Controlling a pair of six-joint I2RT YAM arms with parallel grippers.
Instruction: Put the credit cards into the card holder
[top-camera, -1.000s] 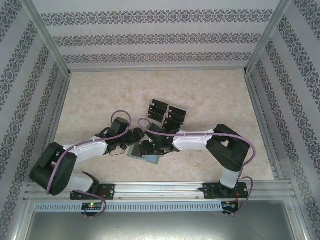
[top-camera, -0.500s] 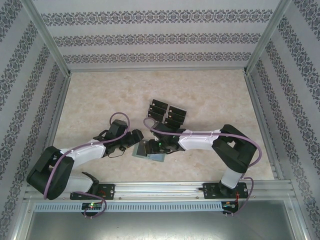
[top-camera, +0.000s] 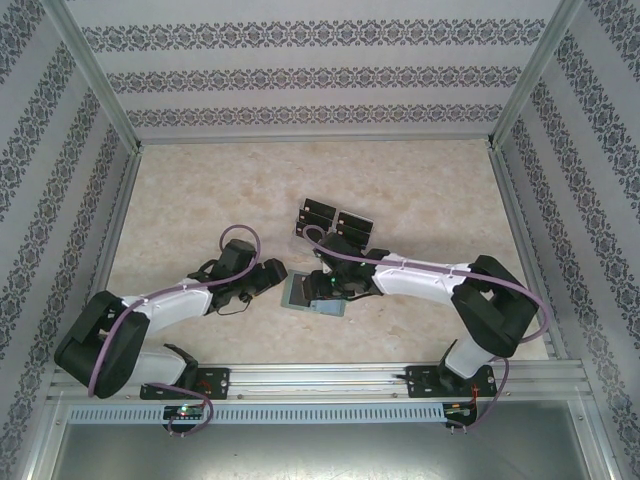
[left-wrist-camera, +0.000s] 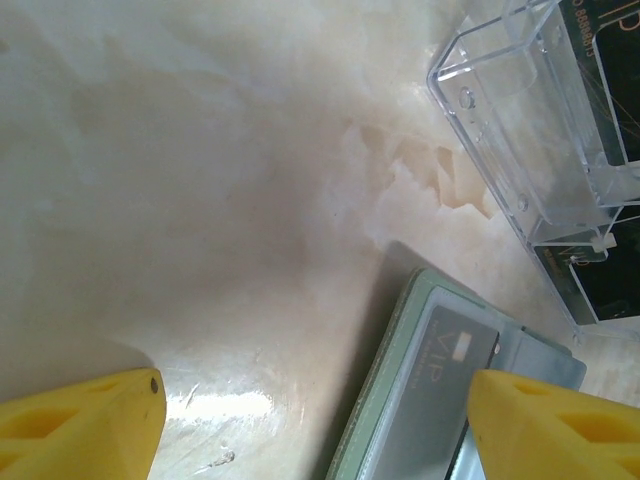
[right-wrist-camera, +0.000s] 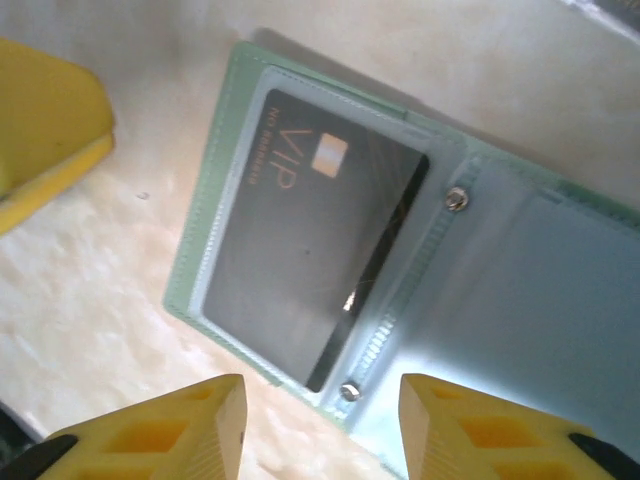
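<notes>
The right arm (top-camera: 420, 280) has drawn back a little across the beige marbled worktop (top-camera: 200, 200) since a second ago, and the flat grey-green wallet-like card holder (top-camera: 303, 293) has slid a touch rightward. We see the holder lying open, one black rectangular credit card (right-wrist-camera: 310, 250) with VIP lettering tucked in its clear sleeve. The right end effector (right-wrist-camera: 320, 395) hovers directly over the holder, yellow fingers (right-wrist-camera: 150, 430) parted, nothing held. The left end effector (left-wrist-camera: 315, 385) sits just left of the holder, spread wide, released. Beyond the holder, the clear plastic tray (left-wrist-camera: 500, 130) holds more black cards (left-wrist-camera: 600, 70).
</notes>
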